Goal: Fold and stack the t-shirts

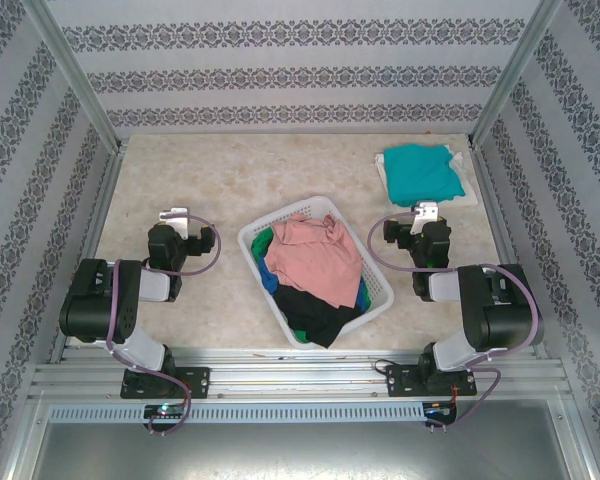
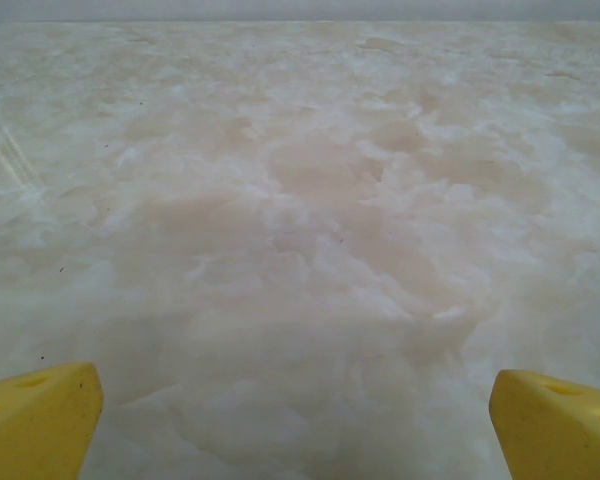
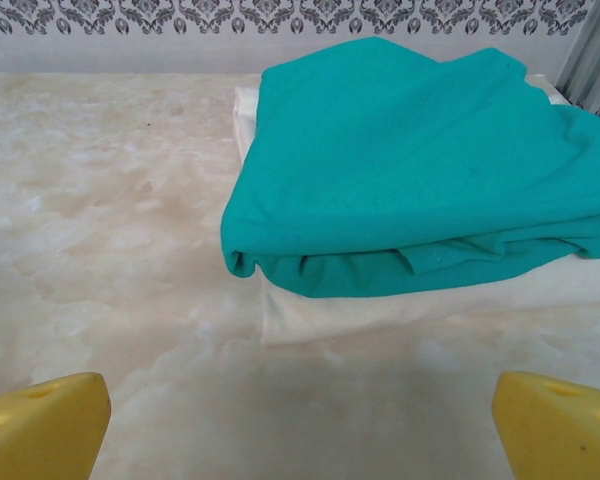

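Note:
A crumpled salmon-pink t-shirt [image 1: 315, 255] tops the pile in the white basket [image 1: 378, 272] at mid-table, over black [image 1: 315, 315], blue and green cloth. A folded teal t-shirt [image 1: 420, 170] [image 3: 410, 160] lies at the back right on a folded white cloth [image 3: 380, 310]. My left gripper [image 1: 173, 214] [image 2: 300, 420] hovers open over bare table left of the basket, nothing between its yellow fingertips [image 2: 35, 420]. Just short of the teal t-shirt's near edge, my right gripper [image 1: 427, 210] [image 3: 300, 420] stands open and holds nothing.
The marble-pattern tabletop [image 1: 180, 170] is bounded by patterned walls and metal posts [image 1: 75, 70]. Bare surface lies behind the basket and at the back left. Both arm bases sit on the rail at the near edge [image 1: 300, 378].

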Robot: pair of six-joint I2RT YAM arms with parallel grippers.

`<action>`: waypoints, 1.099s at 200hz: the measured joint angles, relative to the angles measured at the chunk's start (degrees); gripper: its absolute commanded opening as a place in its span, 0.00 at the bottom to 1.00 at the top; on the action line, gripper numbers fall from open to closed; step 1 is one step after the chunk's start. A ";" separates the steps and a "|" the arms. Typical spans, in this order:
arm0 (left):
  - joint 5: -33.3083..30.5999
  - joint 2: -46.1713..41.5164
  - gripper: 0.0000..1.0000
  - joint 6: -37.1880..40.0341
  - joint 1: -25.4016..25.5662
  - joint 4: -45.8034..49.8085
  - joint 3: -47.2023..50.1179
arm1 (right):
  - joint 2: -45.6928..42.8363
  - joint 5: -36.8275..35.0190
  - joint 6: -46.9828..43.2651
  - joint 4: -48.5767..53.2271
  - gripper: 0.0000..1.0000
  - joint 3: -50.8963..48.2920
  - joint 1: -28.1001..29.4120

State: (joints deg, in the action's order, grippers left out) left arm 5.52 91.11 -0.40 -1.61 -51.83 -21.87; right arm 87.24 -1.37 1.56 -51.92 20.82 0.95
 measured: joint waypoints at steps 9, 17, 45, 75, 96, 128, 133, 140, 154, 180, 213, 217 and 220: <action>-0.48 -1.09 1.00 0.00 0.02 2.54 -0.63 | -1.25 -0.50 0.02 2.49 0.98 0.48 0.02; -1.07 -3.17 1.00 -0.02 0.04 6.10 -1.62 | -3.52 -0.72 -0.04 6.16 0.98 1.27 0.07; -3.08 -14.01 1.00 -4.48 0.07 21.20 -10.03 | -16.50 0.61 2.97 21.77 0.98 8.20 0.85; -3.30 -24.92 1.00 -16.92 -0.37 29.49 -16.48 | -31.15 3.74 21.94 30.80 0.98 9.42 -1.14; 3.30 -24.76 1.00 -19.69 -0.35 34.58 -20.79 | -36.09 10.01 28.89 41.72 0.98 9.31 -3.41; 14.88 -11.15 1.00 -17.90 1.92 46.49 -33.97 | -38.10 11.08 32.89 62.73 0.98 13.07 8.76; 16.06 -8.92 1.00 -17.11 2.75 48.46 -35.87 | -38.32 10.64 33.55 65.53 0.98 13.73 11.17; 17.42 -5.97 1.00 -15.58 4.20 51.52 -38.42 | -38.51 9.70 34.80 69.26 0.98 14.67 14.58; 18.75 -0.63 1.00 -12.17 7.91 57.48 -43.28 | -39.26 6.95 37.62 75.80 0.98 16.06 21.05; 20.59 7.08 1.00 -4.70 14.82 67.41 -51.98 | -42.10 0.35 42.58 86.82 0.98 17.66 30.29; 23.04 16.70 0.84 5.53 19.19 80.00 -65.85 | -44.50 -4.72 47.50 96.54 0.98 18.49 35.30; 23.15 17.86 0.82 6.60 19.23 81.50 -67.49 | -44.70 -5.01 47.91 97.44 0.98 18.47 35.63; 23.21 18.53 0.81 7.45 19.23 82.44 -68.43 | -44.78 -5.16 48.17 97.92 0.98 18.47 35.76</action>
State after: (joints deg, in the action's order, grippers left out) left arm 28.73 109.65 7.05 17.63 30.61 -90.30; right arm 42.46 -6.52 49.74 46.00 39.29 36.71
